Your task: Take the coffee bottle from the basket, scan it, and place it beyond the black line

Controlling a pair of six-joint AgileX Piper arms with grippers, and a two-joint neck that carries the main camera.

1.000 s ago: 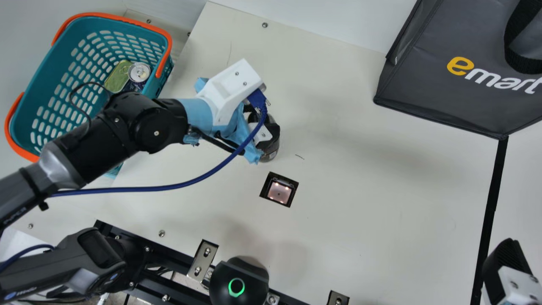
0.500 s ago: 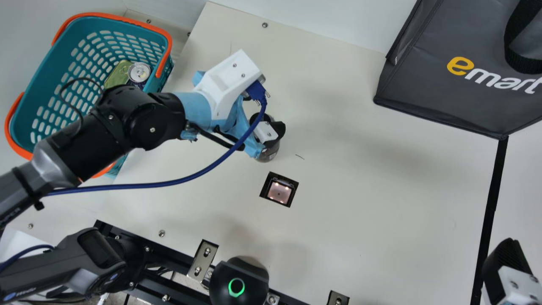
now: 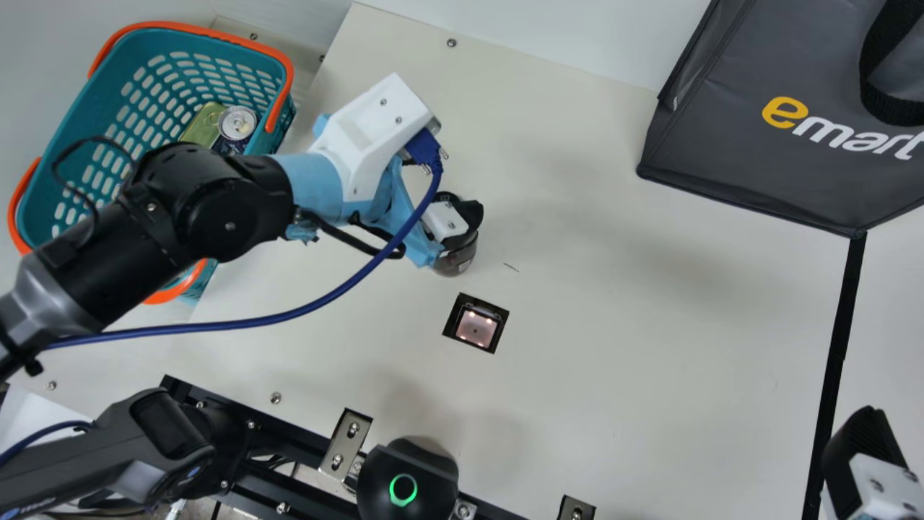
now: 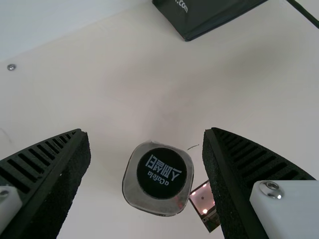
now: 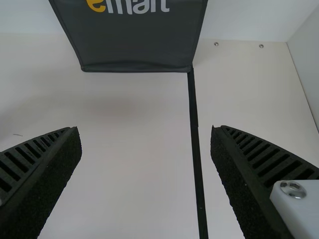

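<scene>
Nearest me, a black dome point(image 3: 404, 480) with a green ring sits at the table's near edge. To the near right, my right hand point(image 3: 859, 451) is spread wide with nothing in its grip; the black line point(image 3: 841, 339) runs away from me beside it. Left of that line, a small scanner point(image 3: 476, 328) is set in the table point(image 3: 635, 375), lit from within. Just past it, the bottle point(image 3: 453, 263) stands upright on the tabletop. My left hand point(image 3: 456, 217) is over it, fingers wide apart, the bottle between them in my wrist view with space on both sides, so I have hold of nothing. Farther left, the basket point(image 3: 283, 119) contains a green tin point(image 3: 202, 124) and a can point(image 3: 237, 123). Far right is the dark bag point(image 3: 729, 159).
</scene>
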